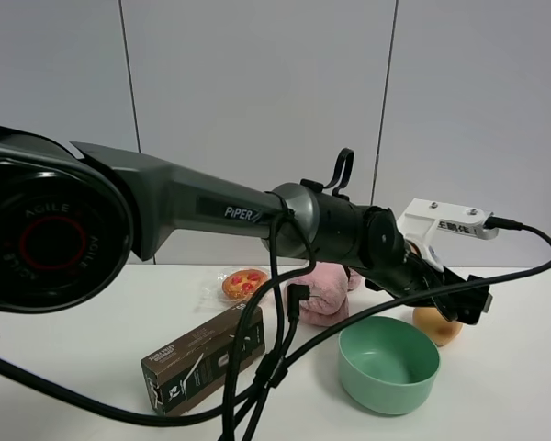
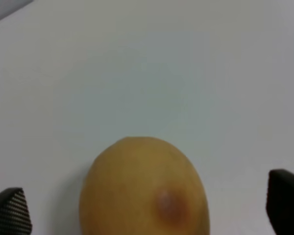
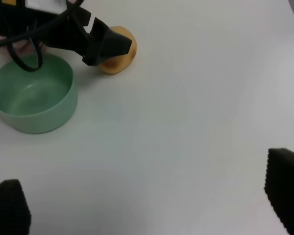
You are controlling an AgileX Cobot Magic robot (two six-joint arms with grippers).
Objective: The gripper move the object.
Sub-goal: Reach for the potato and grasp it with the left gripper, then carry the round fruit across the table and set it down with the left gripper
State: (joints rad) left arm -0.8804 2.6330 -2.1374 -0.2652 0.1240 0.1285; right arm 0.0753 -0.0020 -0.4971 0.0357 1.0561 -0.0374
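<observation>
Left gripper (image 2: 148, 208): we held it spread astride the fruit (image 1: 438, 326), touching neither side, apparently lined up to close | fruit sat on the surface (image 3: 186, 122), lower right of high view, beside green bowl (image 1: 386, 386) | right gripper (image 3: 147, 203): spread, holding nothing

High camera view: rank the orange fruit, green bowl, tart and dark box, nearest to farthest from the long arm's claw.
1. Orange fruit, right at the left gripper.
2. Green bowl, in front, beside the fruit.
3. Tart, farther back, mid-table.
4. Dark box, front left, farthest.
</observation>
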